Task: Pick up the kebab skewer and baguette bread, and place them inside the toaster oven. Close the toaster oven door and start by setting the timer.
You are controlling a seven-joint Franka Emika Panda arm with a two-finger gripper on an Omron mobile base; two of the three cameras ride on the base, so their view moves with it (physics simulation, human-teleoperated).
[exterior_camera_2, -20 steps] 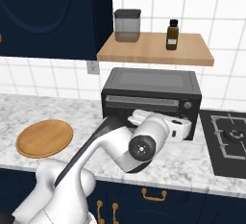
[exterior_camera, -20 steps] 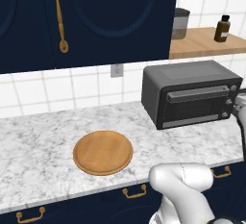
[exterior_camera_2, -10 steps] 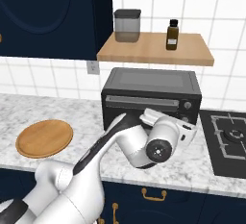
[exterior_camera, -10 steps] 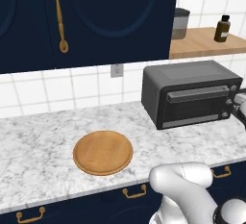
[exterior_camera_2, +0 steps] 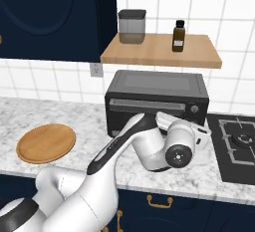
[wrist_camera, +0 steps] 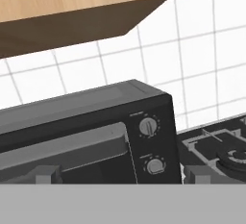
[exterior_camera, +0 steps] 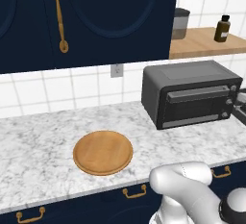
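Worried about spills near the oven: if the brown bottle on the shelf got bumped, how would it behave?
The brown bottle looks tall and narrow, so it would probably tip rather than slide. It stands close to the wooden shelf's front edge, so a fall seems possible. It may be glass, so fragile.

A bare wooden plate (exterior_camera: 103, 152) lies on the marble counter (exterior_camera: 33, 136).

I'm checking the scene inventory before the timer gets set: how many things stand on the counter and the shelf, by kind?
Toaster oven: 1
Wooden plate: 1
Grey canister on the shelf: 1
Brown bottle on the shelf: 1
Total: 4
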